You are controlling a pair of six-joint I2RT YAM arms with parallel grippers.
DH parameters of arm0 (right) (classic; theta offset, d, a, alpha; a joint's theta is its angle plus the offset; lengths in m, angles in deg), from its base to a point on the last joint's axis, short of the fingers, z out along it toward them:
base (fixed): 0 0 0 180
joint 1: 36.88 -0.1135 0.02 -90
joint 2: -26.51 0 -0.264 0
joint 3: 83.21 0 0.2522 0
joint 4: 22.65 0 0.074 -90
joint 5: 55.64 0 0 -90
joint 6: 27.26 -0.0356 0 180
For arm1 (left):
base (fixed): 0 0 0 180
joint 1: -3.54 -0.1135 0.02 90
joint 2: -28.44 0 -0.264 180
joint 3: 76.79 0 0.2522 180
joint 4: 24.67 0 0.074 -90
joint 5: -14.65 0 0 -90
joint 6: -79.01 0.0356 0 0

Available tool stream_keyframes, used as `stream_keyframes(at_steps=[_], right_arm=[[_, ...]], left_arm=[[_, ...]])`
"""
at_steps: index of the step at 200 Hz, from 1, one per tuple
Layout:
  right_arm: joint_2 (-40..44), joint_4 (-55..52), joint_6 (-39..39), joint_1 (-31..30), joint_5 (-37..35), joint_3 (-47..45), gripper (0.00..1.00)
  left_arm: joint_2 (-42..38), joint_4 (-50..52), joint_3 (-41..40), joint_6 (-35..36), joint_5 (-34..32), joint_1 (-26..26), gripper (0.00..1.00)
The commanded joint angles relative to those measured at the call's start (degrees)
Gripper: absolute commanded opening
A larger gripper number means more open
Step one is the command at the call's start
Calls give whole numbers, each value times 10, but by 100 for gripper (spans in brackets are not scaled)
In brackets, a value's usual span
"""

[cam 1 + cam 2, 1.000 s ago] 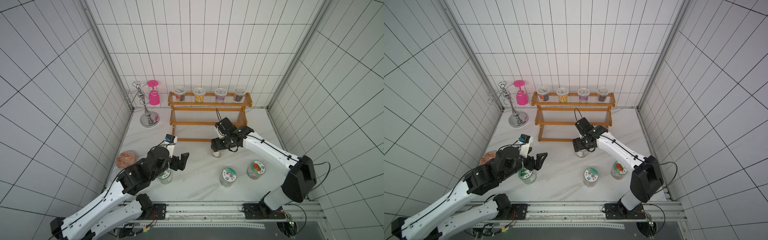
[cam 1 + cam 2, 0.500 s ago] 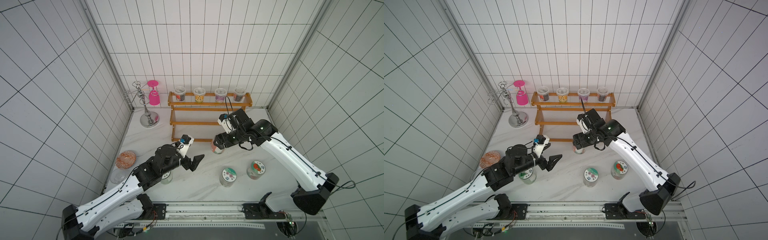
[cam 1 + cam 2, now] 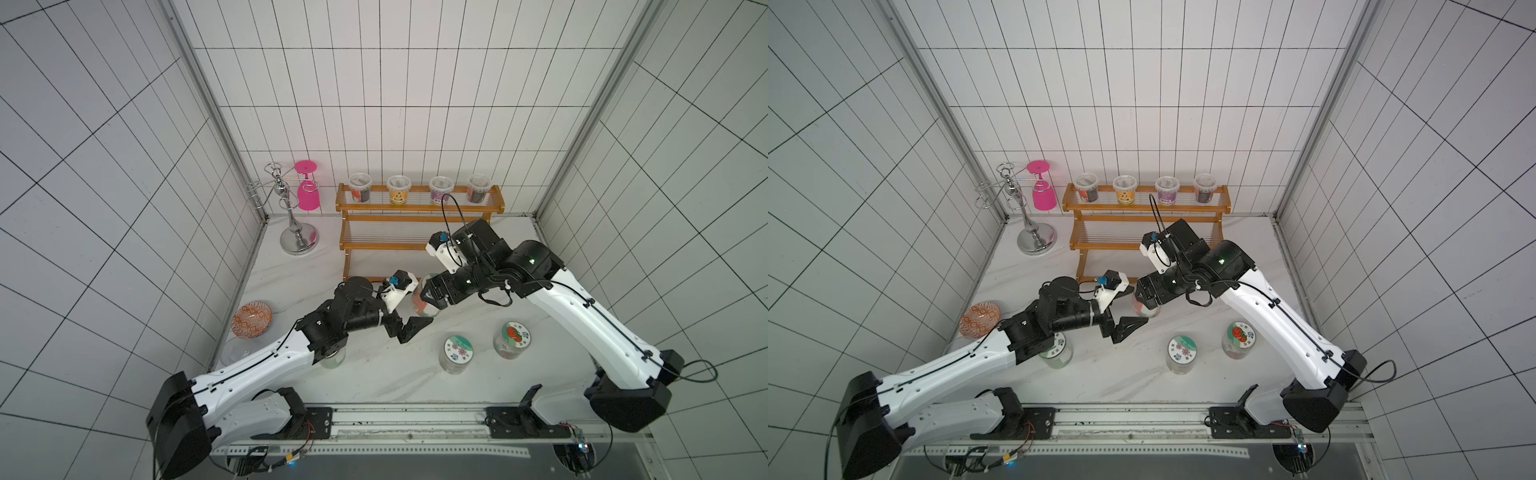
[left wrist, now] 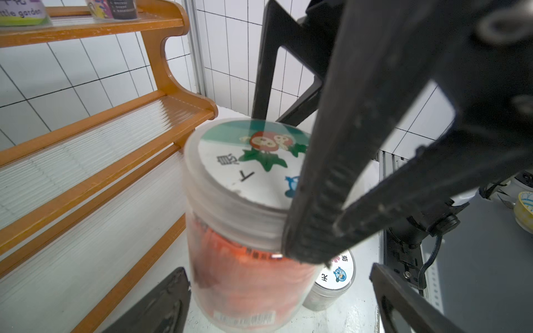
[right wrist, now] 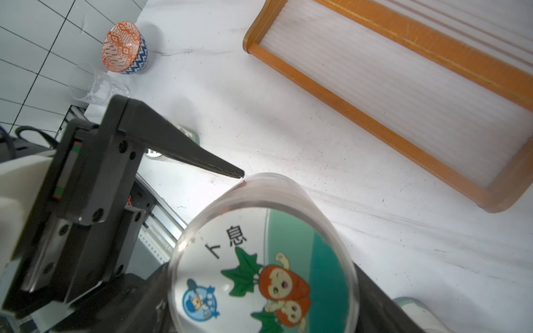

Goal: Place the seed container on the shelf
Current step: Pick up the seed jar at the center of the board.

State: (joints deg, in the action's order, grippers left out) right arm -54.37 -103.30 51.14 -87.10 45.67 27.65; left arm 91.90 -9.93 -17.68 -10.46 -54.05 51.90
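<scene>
Two grippers meet at one jar. The clear plastic seed container with orange-red contents and a cartoon-printed white and green lid (image 3: 420,302) is held in the air just in front of the lowest tier of the orange-brown wooden three-tier stepped shelf (image 3: 419,246), and is not yet on it. The right gripper (image 3: 432,296) is clamped on it near the top. In the left wrist view one ribbed black finger (image 4: 314,201) presses against the lid's side wall. The left gripper (image 3: 1127,309) is spread wide and holds nothing, with its fingers on either side of the jar's body. In the right wrist view one fingertip (image 5: 230,172) sits just beside the jar's lower body; whether it touches I cannot tell. The jar's base is clear of the white marbled tabletop (image 3: 374,386).

The step in hand looks like a handover, or a two-armed steadying, ahead of the placing. If so, the left fingers should close on the body below the right's grip before the right lets go. The jar must then be kept upright and set onto a tier that has free room.
</scene>
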Motion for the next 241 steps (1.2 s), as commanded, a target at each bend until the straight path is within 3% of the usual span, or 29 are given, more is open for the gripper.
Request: stream_keyframes(at_steps=[1, 92, 124, 146, 168, 204, 241], right_arm=[[7, -3, 9, -9, 19, 32, 54], [1, -4, 10, -19, 40, 38, 55], [0, -5, 12, -19, 36, 34, 63], [-2, -6, 15, -20, 35, 34, 76], [-1, -3, 16, -19, 24, 36, 86], [11, -3, 17, -19, -16, 63, 98], [47, 6, 10, -17, -109, 68, 99]], left_arm=[[15, -41, 16, 14, 27, 1, 99], [48, -78, 24, -3, 38, 1, 98], [48, -80, 26, -3, 54, 1, 76], [48, -80, 26, -6, 53, 1, 61], [47, -82, 25, -21, 47, 1, 60], [43, -99, 13, -37, -4, 1, 61], [22, -211, -50, -62, -143, 0, 63]])
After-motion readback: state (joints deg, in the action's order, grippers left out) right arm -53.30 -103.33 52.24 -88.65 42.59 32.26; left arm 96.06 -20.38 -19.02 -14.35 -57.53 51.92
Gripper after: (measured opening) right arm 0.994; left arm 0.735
